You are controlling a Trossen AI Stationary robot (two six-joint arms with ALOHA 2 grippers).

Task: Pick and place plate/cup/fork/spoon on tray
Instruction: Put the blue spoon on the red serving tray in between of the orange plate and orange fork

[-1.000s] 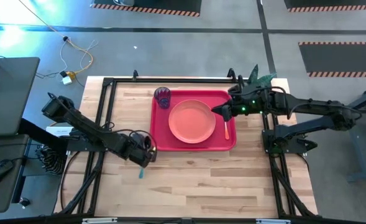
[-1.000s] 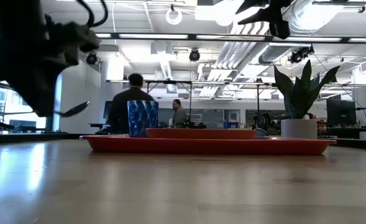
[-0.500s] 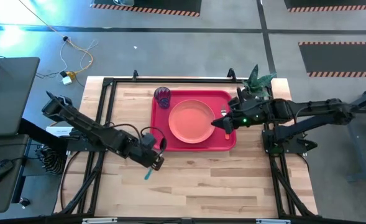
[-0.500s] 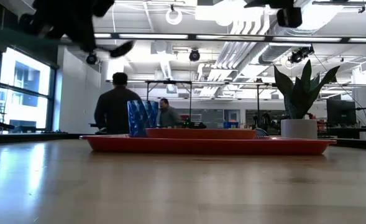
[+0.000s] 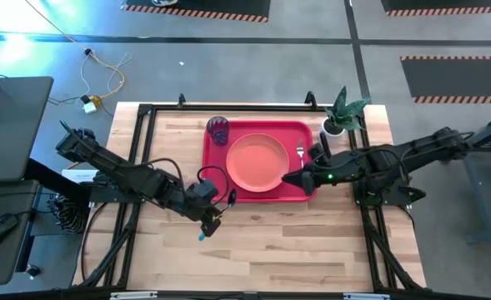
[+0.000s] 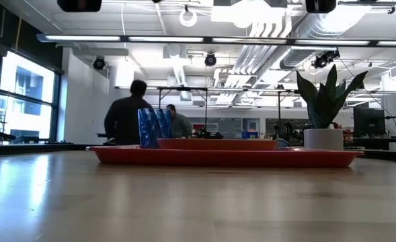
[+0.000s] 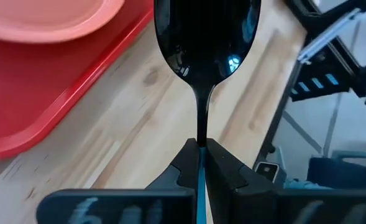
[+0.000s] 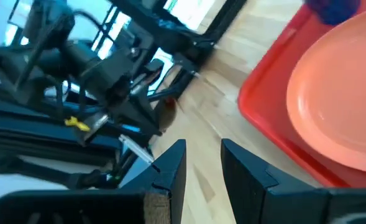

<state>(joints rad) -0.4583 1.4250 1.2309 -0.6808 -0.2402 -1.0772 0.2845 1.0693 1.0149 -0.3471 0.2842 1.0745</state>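
The red tray (image 5: 305, 193) lies at the table's far middle, with the salmon plate (image 5: 254, 162) in it and the blue-purple cup (image 5: 219, 130) in its far left corner. The fork's metal head (image 5: 300, 151) shows by the tray's right rim; my right arm covers its handle. My left gripper (image 5: 215, 213) is shut on the spoon (image 7: 206, 37) above the wood, near the tray's near left corner. My right gripper (image 8: 201, 163) is open and empty over the tray's near right corner (image 5: 298, 178). My left gripper pinches the spoon between its two fingers where the dark neck meets the teal handle (image 7: 201, 148). The spoon runs on along the fingers, its dark bowl (image 7: 206, 37) ahead of them toward the tray. The handle's teal end (image 5: 201, 237) sticks out behind. The spoon is lifted clear of the table.
A white pot with a green plant (image 5: 338, 117) stands off the tray's far right corner. A black frame (image 5: 142, 150) runs along the table's edges. Bare wood (image 5: 270, 250) lies between the tray and the near edge. People stand in the room behind (image 6: 126, 121).
My left gripper has risen and gone toward the table's right edge with the spoon, nearing the tray's near left corner. My right gripper has gone toward the near edge along the tray's right side, uncovering the fork's head.
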